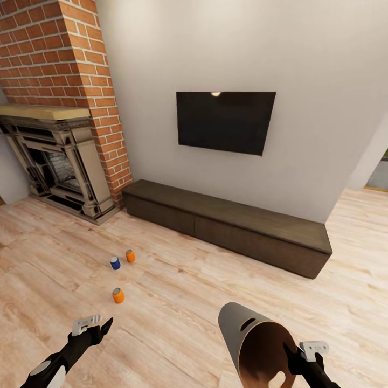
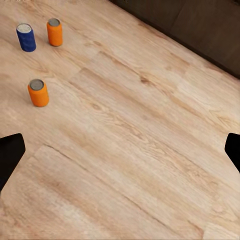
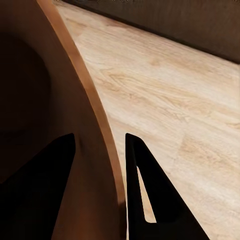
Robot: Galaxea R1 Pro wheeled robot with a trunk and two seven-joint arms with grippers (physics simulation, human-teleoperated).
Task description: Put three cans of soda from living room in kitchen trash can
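The right gripper is holding the trash can, jaws clamped on its rim. The left gripper, jaws apart, is hovering near three soda cans on the floor.

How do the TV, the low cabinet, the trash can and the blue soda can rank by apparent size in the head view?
1. Low cabinet, the widest.
2. TV.
3. Trash can, held close to the camera by the right gripper, which inflates its size.
4. Blue soda can, smallest.
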